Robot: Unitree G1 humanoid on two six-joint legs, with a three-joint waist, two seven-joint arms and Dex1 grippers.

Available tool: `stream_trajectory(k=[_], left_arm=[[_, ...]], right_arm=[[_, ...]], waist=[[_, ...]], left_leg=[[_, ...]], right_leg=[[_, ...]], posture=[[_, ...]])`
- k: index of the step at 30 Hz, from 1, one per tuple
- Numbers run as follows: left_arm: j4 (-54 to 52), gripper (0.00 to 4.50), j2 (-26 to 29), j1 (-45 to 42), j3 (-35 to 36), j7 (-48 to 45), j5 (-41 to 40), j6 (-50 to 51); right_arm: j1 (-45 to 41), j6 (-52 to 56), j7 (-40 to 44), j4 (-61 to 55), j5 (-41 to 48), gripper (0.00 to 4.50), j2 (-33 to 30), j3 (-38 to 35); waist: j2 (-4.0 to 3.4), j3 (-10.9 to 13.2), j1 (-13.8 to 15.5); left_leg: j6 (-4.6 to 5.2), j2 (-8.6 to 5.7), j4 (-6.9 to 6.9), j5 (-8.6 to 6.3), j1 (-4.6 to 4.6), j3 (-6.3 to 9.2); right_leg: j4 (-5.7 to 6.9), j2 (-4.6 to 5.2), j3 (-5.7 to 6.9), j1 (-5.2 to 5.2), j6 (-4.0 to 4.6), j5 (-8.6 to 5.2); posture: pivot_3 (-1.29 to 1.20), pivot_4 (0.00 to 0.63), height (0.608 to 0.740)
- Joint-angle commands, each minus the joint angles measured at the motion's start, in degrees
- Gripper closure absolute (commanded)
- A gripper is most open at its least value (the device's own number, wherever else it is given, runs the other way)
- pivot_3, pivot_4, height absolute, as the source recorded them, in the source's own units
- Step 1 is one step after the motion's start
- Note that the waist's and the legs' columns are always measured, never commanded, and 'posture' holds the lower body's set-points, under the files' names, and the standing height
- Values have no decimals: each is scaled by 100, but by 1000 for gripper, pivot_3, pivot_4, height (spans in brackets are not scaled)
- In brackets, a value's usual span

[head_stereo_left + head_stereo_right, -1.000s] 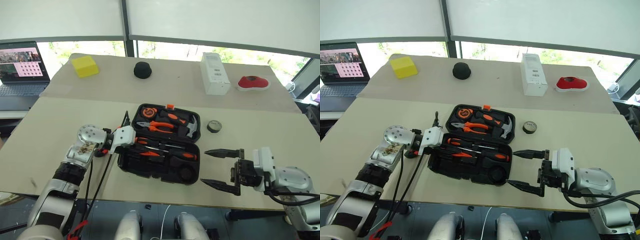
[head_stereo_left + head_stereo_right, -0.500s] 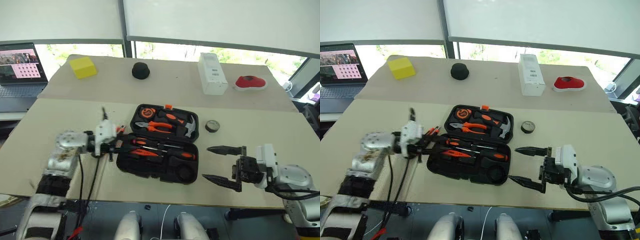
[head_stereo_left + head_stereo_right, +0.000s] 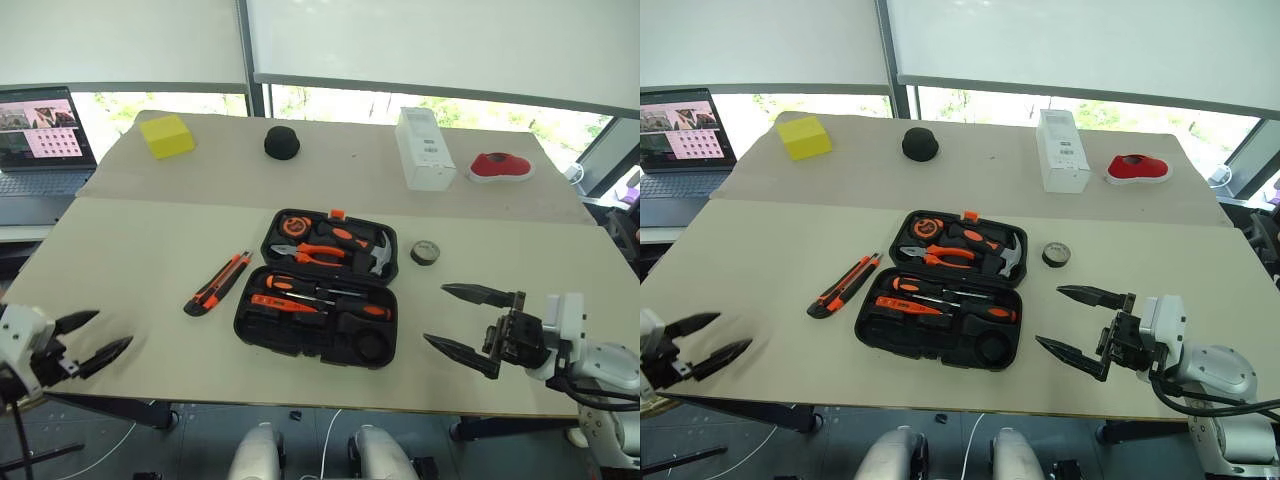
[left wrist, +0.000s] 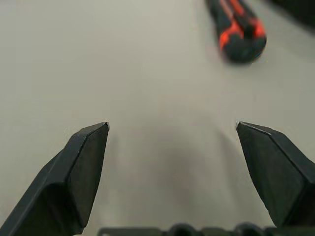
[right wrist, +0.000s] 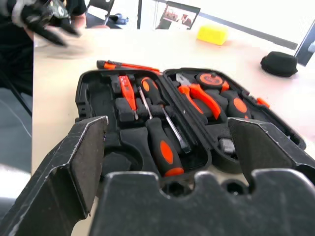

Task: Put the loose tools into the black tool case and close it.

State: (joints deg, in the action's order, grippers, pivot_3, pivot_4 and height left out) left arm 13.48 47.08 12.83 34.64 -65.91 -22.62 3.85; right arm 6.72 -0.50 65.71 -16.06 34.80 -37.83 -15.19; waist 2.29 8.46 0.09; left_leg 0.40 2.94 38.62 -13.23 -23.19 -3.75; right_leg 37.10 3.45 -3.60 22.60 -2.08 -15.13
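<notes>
Lying open on the table [image 3: 120, 260]: black tool case [image 3: 320, 330], two screwdrivers [image 3: 340, 305] and slim orange tester [image 3: 275, 301] sitting in the near half, pliers [image 3: 315, 251], hammer [image 3: 378, 254] and tape measure [image 3: 297, 224] in the far half. Resting loose just beside the case's left edge: utility knife [image 3: 217, 283]. Sitting near the case's right far corner, apart from it: small tape roll [image 3: 427, 252]. Hovering at the table's near left corner, fingers spread, grasping nothing: left end effector [image 3: 92, 338]. Hanging right of the case, released wide, empty: right end effector [image 3: 462, 325].

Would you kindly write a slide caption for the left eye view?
Open case between two open claws; knife and tape roll lie outside it.
</notes>
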Motion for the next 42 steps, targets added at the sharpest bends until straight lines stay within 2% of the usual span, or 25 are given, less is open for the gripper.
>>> stream_trajectory(k=[1, 7, 11, 15, 18, 20, 21, 23, 24, 26, 30, 32, 36, 38, 42], left_arm=[[-558, 71, 178, -226, -80, 56, -317, 449], [-1769, 71, 142, -1167, -1082, 945, -374, 2111], [-2005, 71, -100, -1837, -1897, 1625, -151, 2884], [-1801, 71, -352, -2292, -2571, 2010, 282, 2953], [-1643, 802, -463, -2471, -2862, 2152, 444, 3048], [-1544, 1569, -482, -2510, -3062, 2101, 530, 3027], [-1503, 2090, -504, -2522, -3094, 2093, 556, 2974], [-1434, 2660, -501, -2523, -3059, 2010, 524, 2867], [-1395, 2730, -488, -2516, -3006, 1969, 504, 2769], [-1303, 2730, -451, -2490, -2863, 1794, 434, 2428], [-931, 2730, -328, -2625, -2216, 635, 0, 667], [-738, 2730, -187, -2777, -2200, 122, -13, 98], [-912, 2730, 39, -3074, -2601, -871, -128, -184], [-1312, 2730, 131, -3283, -3160, -1393, -12, -154], [-1747, 2730, 32, -3606, -4040, -1575, 505, -109]], right_arm=[[-124, 54, -38, -237, 110, 0, -78, -75], [-744, 665, -357, -637, 225, 0, -299, 111], [-1008, 997, -439, -749, 142, 0, -455, 237], [-1070, 1182, -389, -749, 132, 0, -580, 286], [-1055, 1269, -349, -713, 133, 0, -629, 277], [-1038, 1287, -323, -683, 108, 0, -640, 270], [-1030, 1293, -315, -677, 99, 0, -641, 264], [-998, 1298, -320, -684, 93, 0, -633, 237], [-969, 1299, -326, -694, 96, 0, -628, 213], [-903, 1288, -319, -719, 106, 0, -631, 166], [-673, 1294, -243, -802, 207, 0, -685, 2], [-526, 1462, -150, -857, 330, 0, -798, -69], [-228, 1611, 41, -928, 499, 0, -989, -244], [-17, 1669, 197, -933, 522, 0, -1115, -364], [380, 1567, 421, -961, 340, 0, -1286, -457]], waist=[[1, -1, 49], [-1, 0, 46], [-1, 0, -12], [-1, 0, -26], [1, 1, -43], [0, 1, -41], [0, 1, -41], [0, 1, -41], [0, 1, -39], [0, 1, -38], [1, 1, -38], [1, 1, -32], [1, 1, 7], [1, 1, 42], [1, 2, 61]], left_leg=[[0, 0, 0, 0, 2, -3], [0, 1, 1, 1, -3, 0], [0, -7, -8, 0, -5, 4], [0, -13, -15, 0, -15, 2], [0, -13, -15, 0, -24, 2], [1, -13, -15, 1, -28, 2], [1, -14, -15, 1, -26, 1], [1, -15, -15, 1, -26, 1], [1, -15, -15, 1, -25, 1], [1, -15, -15, 1, -26, 1], [0, -13, -15, 1, -40, -4], [-1, -12, -11, 2, -57, -7], [-1, -15, -9, 2, -56, -23], [0, -16, -5, 2, -58, -25], [2, -19, 7, 1, -63, -25]], right_leg=[[-2, 1, 1, 3, 1, -1], [0, 3, -3, 1, 1, 2], [2, -9, -8, 5, 2, 3], [2, -13, -11, 15, 1, 2], [1, -14, -13, 27, 1, 2], [3, -15, -13, 32, 1, 2], [3, -14, -14, 29, 1, 2], [3, -13, -16, 28, 1, 2], [3, -12, -16, 28, 1, 2], [2, -12, -16, 29, 1, 2], [3, -13, -16, 43, 2, 3], [4, -13, -14, 56, 4, 4], [1, -11, -14, 51, 3, 4], [-1, -11, -14, 49, 0, 5], [-1, -13, -14, 45, -6, 4]], posture=[[0, 150, 740], [0, 150, 740], [0, 150, 740], [0, 150, 740], [0, 150, 740], [0, 150, 740], [0, 150, 740], [0, 150, 740], [0, 150, 740], [0, 150, 740], [0, 150, 740], [0, 150, 740], [0, 150, 740], [0, 150, 740], [0, 150, 740]])
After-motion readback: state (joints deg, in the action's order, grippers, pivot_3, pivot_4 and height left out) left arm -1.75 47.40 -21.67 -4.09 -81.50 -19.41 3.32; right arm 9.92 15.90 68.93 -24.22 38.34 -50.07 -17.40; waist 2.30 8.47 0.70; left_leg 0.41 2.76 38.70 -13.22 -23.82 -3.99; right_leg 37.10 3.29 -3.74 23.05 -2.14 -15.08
